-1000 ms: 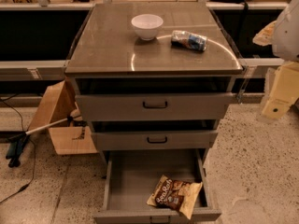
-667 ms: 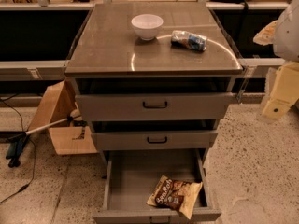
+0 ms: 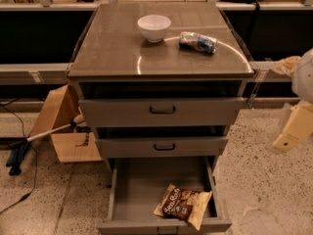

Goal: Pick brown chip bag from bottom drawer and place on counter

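Bottom drawer (image 3: pixel 142 180) is pulled fully out, with its grey floor in view. The brown chip bag (image 3: pixel 183 205) lies flat inside it in the front right part, lettering face up and skewed to the drawer walls. Its lower cream corner reaches the front wall, and the rest of the drawer floor to the left and behind shows bare grey.

Gripper (image 3: pixel 292 129) is at the far right edge of the view, off to the right of the cabinet at about the height of the two upper drawers. It's well apart from the bag and from the counter (image 3: pixel 112 48), and nothing visible is in it. It's released, and its cream-coloured housing shows, with a white rounded arm segment (image 3: pixel 304 75) above it.

A white bowl (image 3: pixel 154 27) stands upright on the counter near the back centre. A blue-and-silver packet (image 3: pixel 197 41) lies on its side just to the right of the bowl, not touching it.

Top drawer (image 3: pixel 162 110) and middle drawer (image 3: pixel 164 146) each have a black handle and a dark gap above the front panel.

Left of the cabinet on the speckled floor (image 3: pixel 264 190) there's an open cardboard box (image 3: pixel 58 116), a white-handled tool (image 3: pixel 49 133) lying beside it, and a black cable (image 3: pixel 29 180) trailing toward the lower left.
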Robot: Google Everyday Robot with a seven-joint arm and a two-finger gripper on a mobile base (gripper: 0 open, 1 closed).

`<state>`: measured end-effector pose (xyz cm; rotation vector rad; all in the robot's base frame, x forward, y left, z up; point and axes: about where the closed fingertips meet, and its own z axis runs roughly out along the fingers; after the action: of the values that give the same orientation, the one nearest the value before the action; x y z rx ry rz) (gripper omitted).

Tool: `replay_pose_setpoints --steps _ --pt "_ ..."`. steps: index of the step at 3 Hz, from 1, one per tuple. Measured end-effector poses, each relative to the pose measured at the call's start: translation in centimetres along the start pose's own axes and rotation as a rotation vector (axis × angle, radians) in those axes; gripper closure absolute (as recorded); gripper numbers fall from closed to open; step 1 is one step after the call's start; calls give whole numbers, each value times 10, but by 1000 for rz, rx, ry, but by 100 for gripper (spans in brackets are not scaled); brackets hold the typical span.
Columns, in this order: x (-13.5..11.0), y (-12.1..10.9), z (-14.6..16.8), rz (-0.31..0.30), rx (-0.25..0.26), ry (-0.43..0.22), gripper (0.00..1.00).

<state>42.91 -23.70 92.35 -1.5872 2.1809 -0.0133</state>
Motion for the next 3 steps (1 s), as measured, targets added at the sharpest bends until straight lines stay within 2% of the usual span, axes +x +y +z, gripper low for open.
replay_pose_setpoints --steps 1,2,3 --pt "25 5 35 42 21 -40 0" --pt "52 14 83 99 35 -61 0" --pt "65 23 112 132 19 -64 0"
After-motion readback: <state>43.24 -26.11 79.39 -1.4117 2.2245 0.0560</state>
